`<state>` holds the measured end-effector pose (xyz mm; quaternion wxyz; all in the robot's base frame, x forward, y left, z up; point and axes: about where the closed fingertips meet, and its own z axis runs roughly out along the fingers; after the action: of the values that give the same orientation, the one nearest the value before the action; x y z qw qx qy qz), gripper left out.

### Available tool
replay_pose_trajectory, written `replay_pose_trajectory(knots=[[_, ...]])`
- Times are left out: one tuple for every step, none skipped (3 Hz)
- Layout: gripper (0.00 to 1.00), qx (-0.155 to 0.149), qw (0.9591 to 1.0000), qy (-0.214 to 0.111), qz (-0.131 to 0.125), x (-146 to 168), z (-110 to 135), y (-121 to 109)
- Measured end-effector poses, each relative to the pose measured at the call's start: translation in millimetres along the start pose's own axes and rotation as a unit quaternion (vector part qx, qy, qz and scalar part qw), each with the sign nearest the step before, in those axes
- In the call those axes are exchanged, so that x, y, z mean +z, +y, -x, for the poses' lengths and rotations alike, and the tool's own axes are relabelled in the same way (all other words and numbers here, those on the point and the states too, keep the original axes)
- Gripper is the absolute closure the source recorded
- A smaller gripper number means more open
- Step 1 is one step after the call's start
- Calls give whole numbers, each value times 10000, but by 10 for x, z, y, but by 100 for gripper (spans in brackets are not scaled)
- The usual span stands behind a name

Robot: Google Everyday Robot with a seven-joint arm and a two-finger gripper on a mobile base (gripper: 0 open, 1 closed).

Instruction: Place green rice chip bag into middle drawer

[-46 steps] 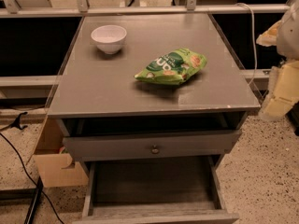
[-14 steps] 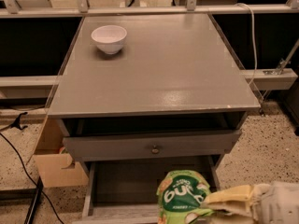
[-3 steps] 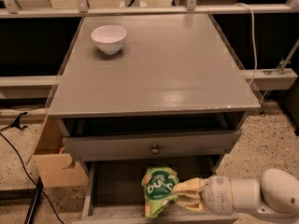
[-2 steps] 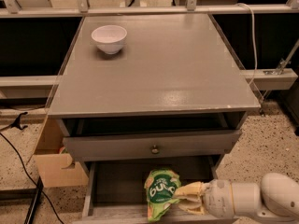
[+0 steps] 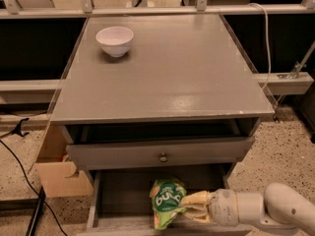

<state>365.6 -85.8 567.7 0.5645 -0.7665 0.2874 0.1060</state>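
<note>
Now the claw, lower right of frame, is clamped on the green rice chip bag by its right edge. Bag hangs just left of claw, long axis approx upright, over the open middle drawer at frame btm; likely only release remains.

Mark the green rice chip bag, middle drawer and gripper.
green rice chip bag (image 5: pixel 165 200): camera view, middle of its printed front.
middle drawer (image 5: pixel 120 193): camera view, bare tray floor left of the bag.
gripper (image 5: pixel 186 204): camera view, between fingers shut on bag's right edge, over drawer.
</note>
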Motion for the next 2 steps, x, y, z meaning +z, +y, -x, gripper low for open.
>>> replay_pose_trajectory(knots=[[100, -222, 9996, -117, -100, 187, -196, 24], [100, -760, 9970, -167, 51, 457, -355, 14]])
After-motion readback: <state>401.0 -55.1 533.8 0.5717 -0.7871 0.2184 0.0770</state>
